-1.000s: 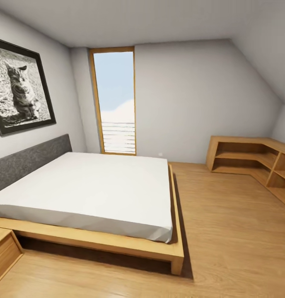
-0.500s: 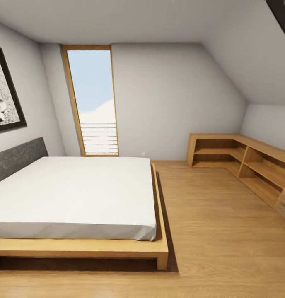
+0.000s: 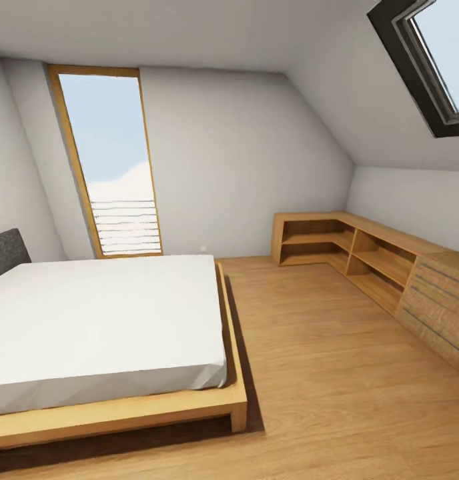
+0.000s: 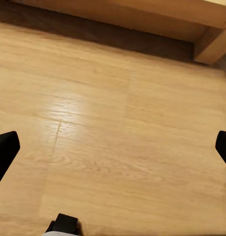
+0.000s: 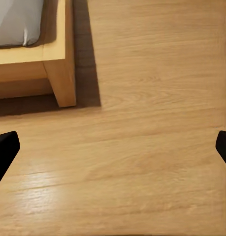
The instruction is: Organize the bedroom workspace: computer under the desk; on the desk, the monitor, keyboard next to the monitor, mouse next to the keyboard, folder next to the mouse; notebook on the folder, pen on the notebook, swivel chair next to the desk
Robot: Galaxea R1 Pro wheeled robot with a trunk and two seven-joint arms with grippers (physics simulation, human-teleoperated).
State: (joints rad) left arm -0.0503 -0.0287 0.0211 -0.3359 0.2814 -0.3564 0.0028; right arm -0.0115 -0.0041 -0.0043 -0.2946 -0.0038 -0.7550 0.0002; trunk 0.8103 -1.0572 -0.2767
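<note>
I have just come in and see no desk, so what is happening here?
The robot is on its way through the bedroom and handles nothing. Its head camera looks over the bed, a tall window and low wooden shelves. Both tools hang open and empty over the wood floor, the left tool and right tool near the bed frame.

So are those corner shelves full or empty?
Empty, as far as visible: the low wooden shelving shows bare open compartments. The drawers' contents cannot be told.

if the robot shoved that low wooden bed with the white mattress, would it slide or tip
Probably neither easily. The low light-wood platform bed sits wide and flat on the wooden floor, so tipping looks unlikely. Its thick frame and large white mattress suggest it is heavy; it might at most scrape slightly.
</note>
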